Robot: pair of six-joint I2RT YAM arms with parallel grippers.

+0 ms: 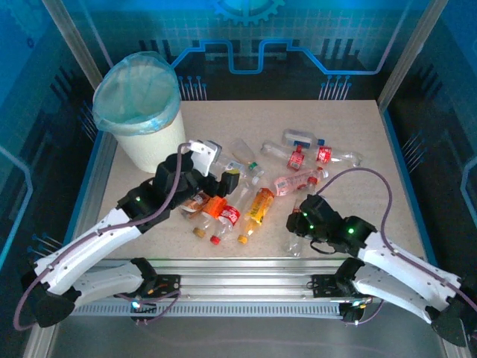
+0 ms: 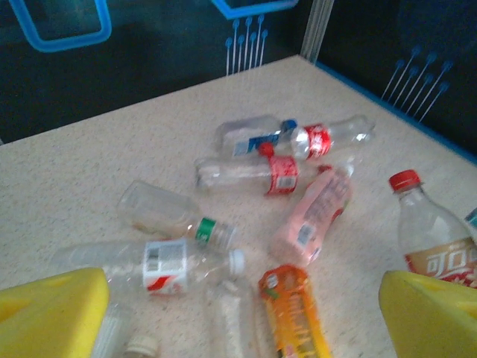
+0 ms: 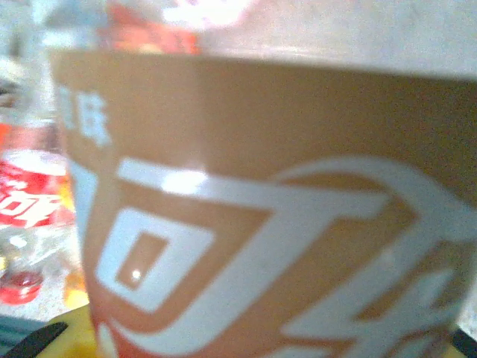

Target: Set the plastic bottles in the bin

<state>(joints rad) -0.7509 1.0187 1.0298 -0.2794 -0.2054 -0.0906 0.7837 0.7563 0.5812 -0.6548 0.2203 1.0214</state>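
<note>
The bin [image 1: 138, 104], a white bucket with a pale blue liner, stands at the table's back left. Several plastic bottles [image 1: 258, 207] lie scattered mid-table. My left gripper [image 1: 223, 179] hangs open over the pile. From its wrist I see its yellow pads [image 2: 52, 313] wide apart, with an orange-labelled bottle [image 2: 294, 313], a white-labelled one [image 2: 164, 266] and a pink one [image 2: 313, 216] below. My right gripper [image 1: 299, 224] is low near the front edge. A tan-labelled bottle [image 3: 253, 194] with white characters sits right between its jaws and hides the fingers.
Further bottles with red labels [image 2: 279, 173] and a blue-labelled one [image 2: 253, 138] lie toward the back right. The bottle in the right gripper has a red cap. The metal front rail [image 1: 238, 265] runs just in front of the right gripper.
</note>
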